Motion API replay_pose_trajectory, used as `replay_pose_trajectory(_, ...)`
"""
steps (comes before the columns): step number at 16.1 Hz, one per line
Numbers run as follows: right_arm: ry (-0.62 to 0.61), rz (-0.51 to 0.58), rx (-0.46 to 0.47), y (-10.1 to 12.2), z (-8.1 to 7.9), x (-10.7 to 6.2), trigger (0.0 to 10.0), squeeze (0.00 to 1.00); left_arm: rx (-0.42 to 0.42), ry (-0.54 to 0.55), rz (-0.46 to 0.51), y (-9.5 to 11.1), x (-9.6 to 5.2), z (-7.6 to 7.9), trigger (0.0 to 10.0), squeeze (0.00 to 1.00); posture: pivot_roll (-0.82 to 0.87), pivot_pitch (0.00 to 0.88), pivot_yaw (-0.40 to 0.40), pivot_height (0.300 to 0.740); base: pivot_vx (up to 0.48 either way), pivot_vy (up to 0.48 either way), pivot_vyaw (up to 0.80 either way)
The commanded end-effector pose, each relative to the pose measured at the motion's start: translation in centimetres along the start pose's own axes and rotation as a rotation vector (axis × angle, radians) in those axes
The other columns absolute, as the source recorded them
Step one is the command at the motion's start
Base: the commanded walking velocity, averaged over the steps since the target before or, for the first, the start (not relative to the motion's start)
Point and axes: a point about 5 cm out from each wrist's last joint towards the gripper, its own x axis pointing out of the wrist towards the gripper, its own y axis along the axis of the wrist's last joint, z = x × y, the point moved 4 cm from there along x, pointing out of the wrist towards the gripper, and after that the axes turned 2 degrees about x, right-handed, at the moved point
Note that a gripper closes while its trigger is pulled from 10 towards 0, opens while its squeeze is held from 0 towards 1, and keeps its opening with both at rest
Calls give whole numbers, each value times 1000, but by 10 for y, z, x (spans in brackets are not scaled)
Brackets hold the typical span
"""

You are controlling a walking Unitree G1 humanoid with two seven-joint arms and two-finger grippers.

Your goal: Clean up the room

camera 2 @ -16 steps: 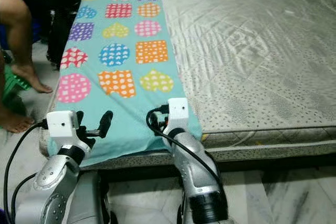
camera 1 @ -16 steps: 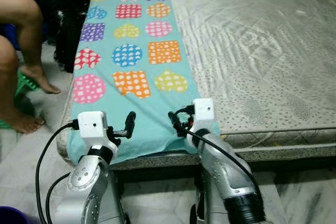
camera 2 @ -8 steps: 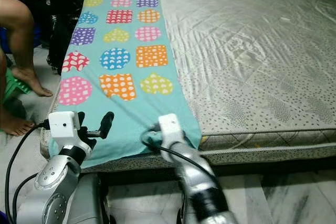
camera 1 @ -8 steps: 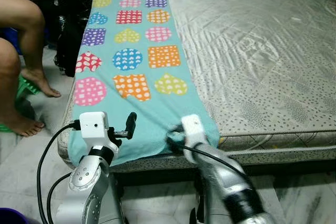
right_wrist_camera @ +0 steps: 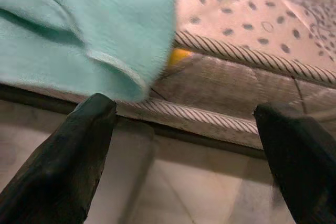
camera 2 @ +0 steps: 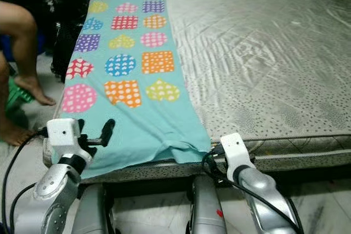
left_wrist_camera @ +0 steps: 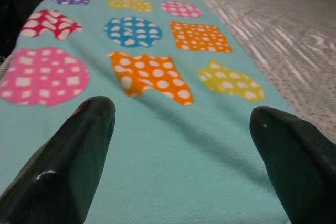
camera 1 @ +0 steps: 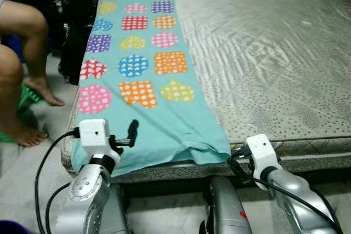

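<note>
A teal blanket [camera 1: 148, 130] printed with dotted coloured shapes lies flat along the left strip of a grey mattress [camera 1: 263, 53], its near end draped over the front edge and slightly wrinkled. My left gripper [camera 1: 125, 138] hovers open just above that near end; in the left wrist view the blanket [left_wrist_camera: 173, 145] spreads between its fingers [left_wrist_camera: 79, 150]. My right gripper [camera 1: 237, 164] is open, low at the mattress's front edge, just right of the blanket's near right corner [right_wrist_camera: 121, 72]. Neither gripper holds anything.
A person's bare legs and feet [camera 1: 22, 42] are on the left, beside the bed. A dark bag [camera 1: 71, 36] leans against the bed's left side, and something green [camera 1: 24, 89] lies on the tiled floor [camera 1: 38, 152]. The mattress is bare to the right.
My right gripper has come off the blanket's near edge and swung right and down to the mattress's front edge. The left gripper has stayed put. The camera has tilted up slightly.
</note>
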Motion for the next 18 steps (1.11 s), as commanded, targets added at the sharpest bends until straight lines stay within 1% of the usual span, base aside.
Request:
replay_pose_trajectory(1,12,63,33,8,0,-8,10000,431,9,-1,-7,-2,0,-3,10000,0,-109,74,19,550,0,0,0)
replay_pose_trajectory(2,20,99,50,11,-3,-10,10000,0,8,-3,-8,-3,0,-3,10000,0,-111,71,19,550,0,0,0)
replay_pose_trajectory(4,34,209,94,28,-14,-12,10000,0,6,-4,-8,-3,1,-3,10000,0,-110,60,20,550,0,0,0)
replay_pose_trajectory(6,55,330,212,52,-28,-11,10000,0,6,-5,-1,-3,1,-2,10000,0,-101,31,22,550,0,0,0)
replay_pose_trajectory(8,90,421,244,72,-42,-12,10000,0,4,-3,6,-3,3,-2,10000,0,-101,2,27,550,0,0,-228)
replay_pose_trajectory(9,102,459,266,81,-46,-11,10000,0,4,-3,8,-4,4,-2,10000,0,-102,0,27,550,0,0,-556)
replay_pose_trajectory(13,91,515,299,97,-44,-7,10000,0,3,-9,14,-4,7,-1,10000,0,-105,0,31,550,0,0,-542)
replay_pose_trajectory(15,83,531,303,101,-42,-5,10000,0,1,-14,17,-6,9,1,10000,0,-112,0,39,550,0,0,-503)
replay_pose_trajectory(16,79,540,311,102,-41,-5,10000,0,0,-16,17,-6,10,1,10000,0,-113,0,39,558,0,0,-444)
replay_pose_trajectory(18,60,609,345,111,-38,-8,10000,0,6,-13,31,-5,13,1,10000,0,-117,0,45,562,0,0,-509)
